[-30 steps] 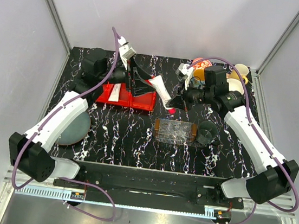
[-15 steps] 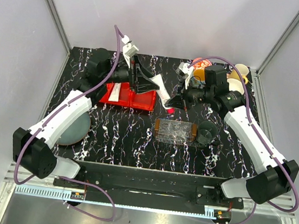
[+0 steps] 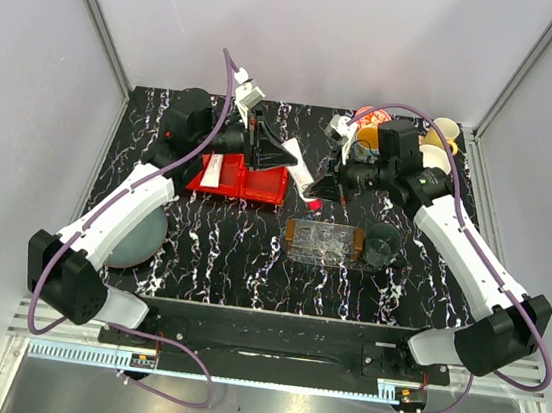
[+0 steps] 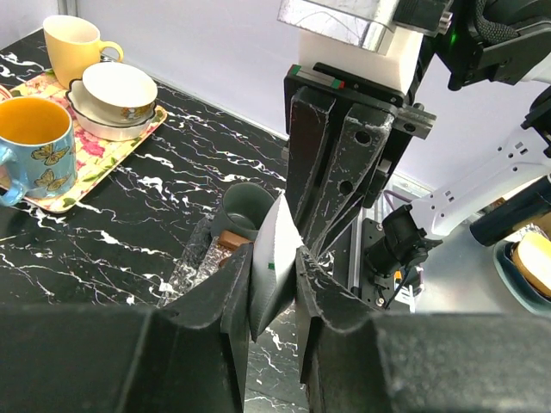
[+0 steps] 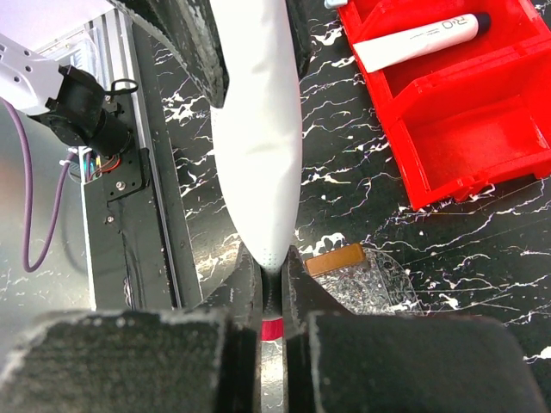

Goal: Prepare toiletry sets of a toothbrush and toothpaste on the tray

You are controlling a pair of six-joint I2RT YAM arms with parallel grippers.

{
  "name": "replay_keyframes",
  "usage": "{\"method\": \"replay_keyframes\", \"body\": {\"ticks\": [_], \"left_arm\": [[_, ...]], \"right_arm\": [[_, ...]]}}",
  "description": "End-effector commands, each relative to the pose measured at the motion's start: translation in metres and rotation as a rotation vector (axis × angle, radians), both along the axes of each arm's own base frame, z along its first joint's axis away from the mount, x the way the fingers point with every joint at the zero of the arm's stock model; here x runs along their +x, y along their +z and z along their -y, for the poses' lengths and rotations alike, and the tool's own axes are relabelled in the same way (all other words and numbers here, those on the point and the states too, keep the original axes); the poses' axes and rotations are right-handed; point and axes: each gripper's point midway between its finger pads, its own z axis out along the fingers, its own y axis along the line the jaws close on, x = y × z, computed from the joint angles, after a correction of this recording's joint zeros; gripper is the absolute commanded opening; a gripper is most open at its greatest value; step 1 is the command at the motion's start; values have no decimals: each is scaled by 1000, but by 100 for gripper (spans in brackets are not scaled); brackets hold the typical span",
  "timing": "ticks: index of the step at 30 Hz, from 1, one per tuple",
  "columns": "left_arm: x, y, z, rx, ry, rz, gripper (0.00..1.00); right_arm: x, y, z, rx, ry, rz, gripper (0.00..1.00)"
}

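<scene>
A black table (image 3: 230, 251) veined in white fills a booth of pale walls (image 3: 328, 32) edged with aluminium rails, the two arms reaching in from its near edge.

Seen from above, left to right: a grey round dish (image 3: 146, 236) lies partly under the left arm. Red bins (image 3: 259, 184) stand toward the far side, a second toothpaste tube (image 3: 212, 168) lying in their left compartment. The clear tray (image 3: 324, 243), orange-brown at its short ends, rests near the middle of the table, with a dark cup (image 3: 383, 244) just beside its right end. A floral tray (image 4: 86, 151) carrying mugs occupies the far right corner, partly hidden from above by the right arm.

The toothpaste tube (image 3: 299, 169) hangs off the table between the two arms, just right of the red bins and on the far side of the clear tray, apart from both. The left gripper (image 4: 274, 262) has its jaws drawn narrow onto the tube's flat crimped end, one finger pressed against each face. The right gripper (image 5: 271, 275) is clamped tight on the opposite, tapered end, its fingers nearly meeting, with a bit of red showing just below them. In the right wrist view the white tube runs straight from those fingers to the left gripper's dark fingers, with the clear tray's corner on the table beneath.
</scene>
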Motion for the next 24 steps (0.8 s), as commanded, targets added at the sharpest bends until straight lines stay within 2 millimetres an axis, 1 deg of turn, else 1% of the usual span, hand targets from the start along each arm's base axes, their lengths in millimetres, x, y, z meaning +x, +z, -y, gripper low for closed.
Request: {"method": "replay_keyframes", "body": {"ticks": [1,3,4,6,7,9,10,13,14,16,19,21,24], "left_arm": [[-4,22,2,-22,-28,84,1],[-4,23,3,-15,-27,93,0],[-4,19,3,4,-31,99,0],[-3,18,4,27,-24,122,0],[-5,10,6,61,-31,139,0],[-2,4,7,93,-8,165,0],[-3,-1,8,113,-8,183,0],[2,-10,10,146,15,206,0],[5,-13,9,155,30,202,0],[6,-20,10,177,30,238,0],[7,-32,14,213,39,264,0],[8,-43,16,238,48,271,0],[8,-56,22,269,50,296,0]], "right_arm": [[1,24,0,46,4,84,1],[2,21,1,34,-4,77,6],[2,19,1,27,-6,74,18],[4,16,4,12,-20,73,31],[4,16,5,6,-25,75,41],[7,14,8,-13,-50,85,49],[8,14,10,-19,-61,91,55],[13,14,17,-50,-105,117,59],[16,11,20,-71,-127,119,59],[17,11,25,-88,-150,134,60],[24,11,40,-116,-220,152,61],[32,10,52,-140,-288,165,61],[45,10,75,-167,-398,170,61]]}}
